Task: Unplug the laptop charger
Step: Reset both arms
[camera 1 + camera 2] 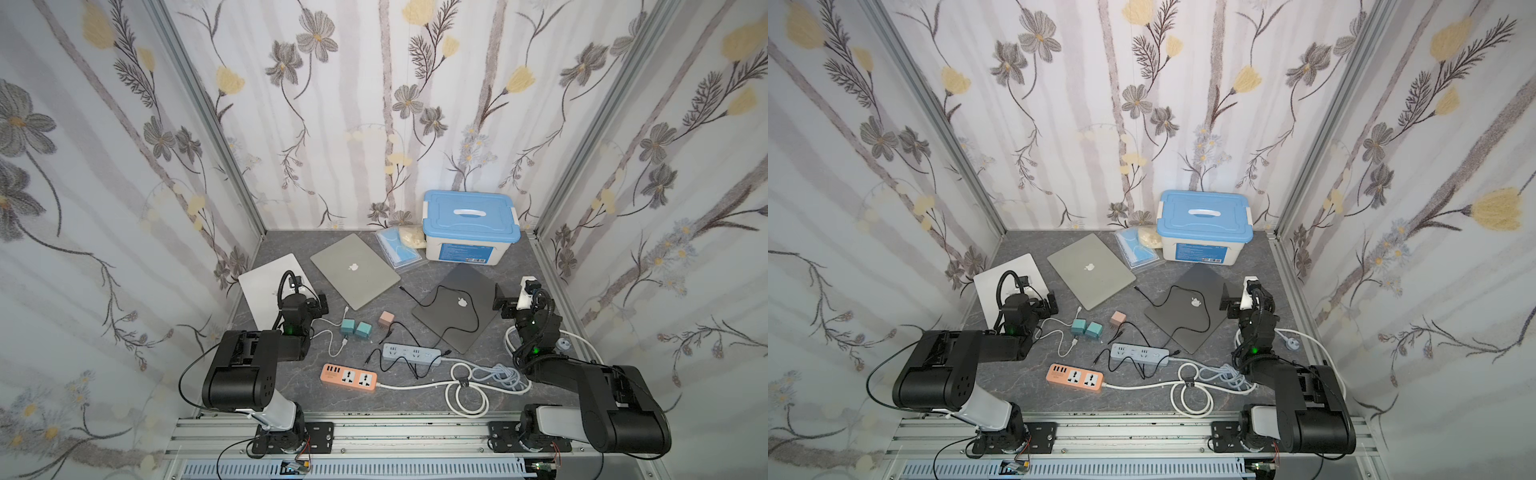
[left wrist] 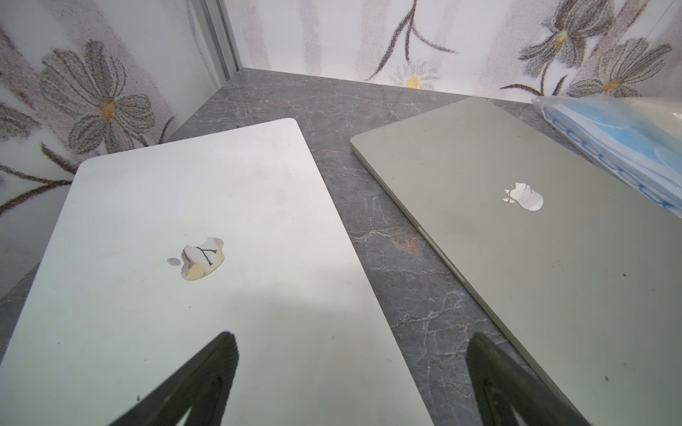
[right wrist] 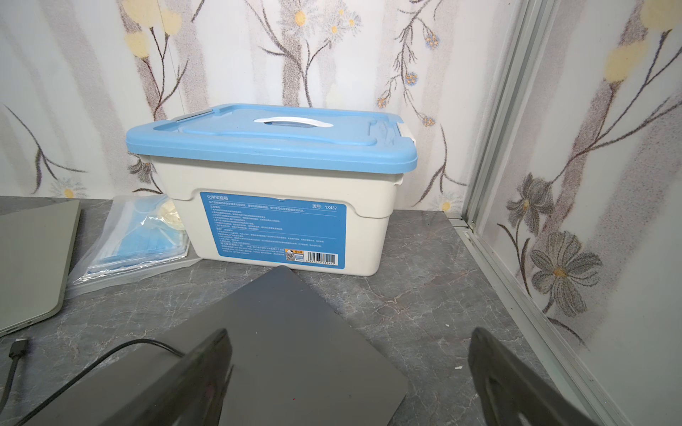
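Observation:
A dark grey laptop lies closed at the right, with a thin black charger cable looping over its lid. One cable end lies loose on the table, also visible in the right wrist view. The other end reaches the laptop's near edge by a grey-blue power strip; I cannot tell whether it is plugged in. My right gripper hovers open over the dark laptop's far right corner. My left gripper hangs open over the right edge of a white laptop. Neither holds anything.
A silver laptop lies between the other two. Two teal cube chargers with a white cable and a pink cube sit mid-table. An orange power strip and coiled white cords lie in front. A blue-lidded box and bagged masks stand at the back.

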